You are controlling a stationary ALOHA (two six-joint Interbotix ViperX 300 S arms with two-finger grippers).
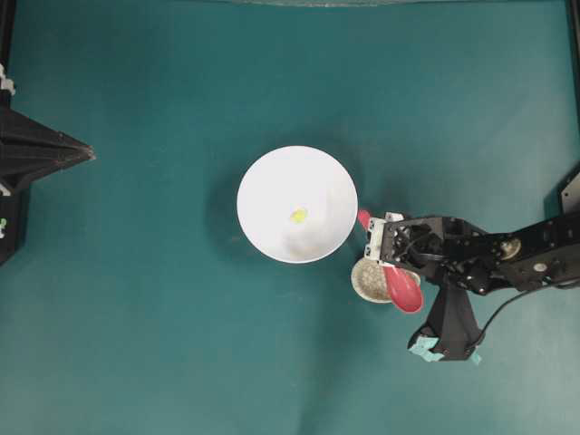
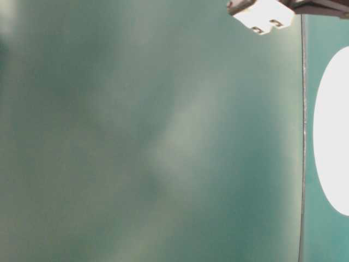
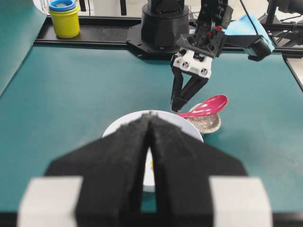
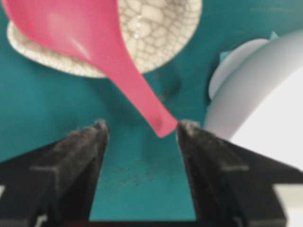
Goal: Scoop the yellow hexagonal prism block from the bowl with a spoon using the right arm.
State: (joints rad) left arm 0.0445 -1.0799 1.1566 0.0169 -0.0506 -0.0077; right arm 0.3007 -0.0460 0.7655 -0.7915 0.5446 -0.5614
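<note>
Over teal table, right arm tilts down, fingers spread astride the spoon handle.

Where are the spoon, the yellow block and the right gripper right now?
spoon (image 4: 80, 42): right wrist view, on the pink scoop.
yellow block (image 1: 298, 216): overhead view, on its top, inside the white bowl.
right gripper (image 4: 141, 128): right wrist view, the gap between its open fingertips, at the handle's end.
</note>
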